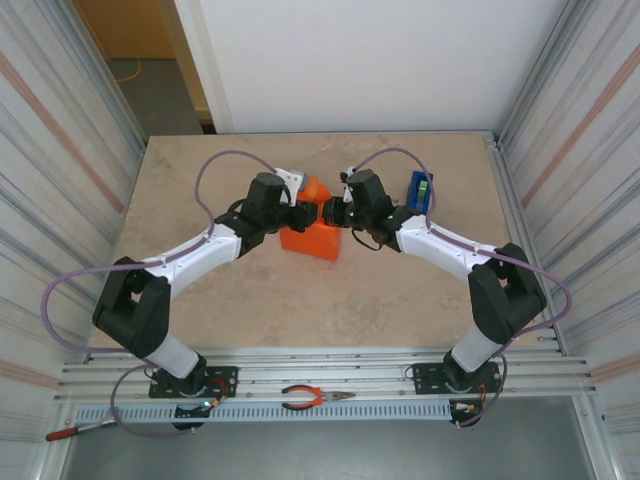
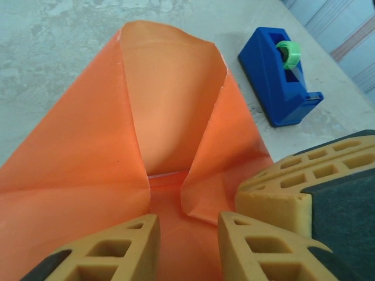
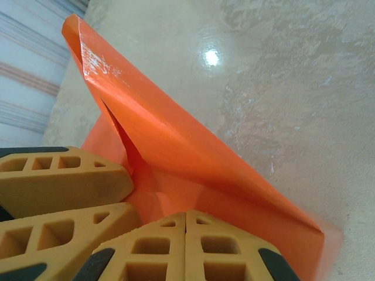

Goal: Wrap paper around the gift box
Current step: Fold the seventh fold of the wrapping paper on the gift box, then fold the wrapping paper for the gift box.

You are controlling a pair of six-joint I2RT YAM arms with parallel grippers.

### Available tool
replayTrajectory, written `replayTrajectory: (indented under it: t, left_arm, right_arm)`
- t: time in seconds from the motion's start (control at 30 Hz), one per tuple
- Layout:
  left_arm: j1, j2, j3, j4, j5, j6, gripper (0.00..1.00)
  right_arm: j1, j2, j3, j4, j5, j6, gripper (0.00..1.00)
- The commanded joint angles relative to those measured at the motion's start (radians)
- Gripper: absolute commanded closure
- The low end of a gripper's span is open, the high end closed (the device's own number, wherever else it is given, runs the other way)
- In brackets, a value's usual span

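Observation:
The gift box (image 1: 312, 243) sits mid-table as a low orange block, its skin covered by the orange paper (image 2: 170, 117). At its far end the paper stands up in a loose open flap (image 1: 316, 188), folded into a pocket. My left gripper (image 2: 187, 225) hovers over the box top, open, with only the paper surface showing in the gap. My right gripper (image 3: 186, 213) comes in from the right, shut, its tips pinching the paper (image 3: 176, 146). The two grippers (image 1: 315, 213) nearly touch above the box.
A blue tape dispenser (image 1: 420, 190) with a green roll (image 2: 289, 51) stands on the beige table just behind the right arm. Orange-handled pliers (image 1: 315, 398) lie on the front rail, and a red-handled tool (image 1: 62, 433) at the near left. Metal walls close both sides.

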State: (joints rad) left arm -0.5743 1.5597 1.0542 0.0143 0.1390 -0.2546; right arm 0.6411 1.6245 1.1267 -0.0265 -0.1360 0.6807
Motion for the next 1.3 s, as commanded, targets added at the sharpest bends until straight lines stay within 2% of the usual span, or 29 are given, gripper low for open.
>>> replayTrajectory:
  t: [0.0, 0.47, 0.7, 0.9, 1.07, 1.27]
  left_arm:
    - [-0.019, 0.059, -0.014, -0.145, -0.126, 0.034, 0.67]
    - [-0.095, 0.127, -0.04, -0.151, -0.318, 0.064, 0.68]
    - [-0.105, 0.135, -0.05, -0.146, -0.343, 0.074, 0.7]
    - [-0.108, 0.139, -0.05, -0.148, -0.347, 0.075, 0.71]
    - [-0.111, 0.144, -0.05, -0.148, -0.346, 0.074, 0.71]
    - [-0.117, 0.146, -0.05, -0.149, -0.355, 0.077, 0.71]
  right_arm:
    - [0.025, 0.004, -0.046, -0.092, -0.065, 0.037, 1.0]
    - [-0.008, -0.036, -0.059, -0.025, -0.146, 0.099, 1.0]
    - [-0.054, -0.082, -0.025, -0.013, -0.189, 0.118, 1.0]
    - [-0.136, -0.12, 0.001, -0.027, -0.191, 0.116, 1.0]
    - [-0.227, -0.051, 0.061, -0.041, -0.242, 0.13, 1.0]
    - [-0.263, 0.13, 0.235, -0.088, -0.312, 0.136, 1.0]
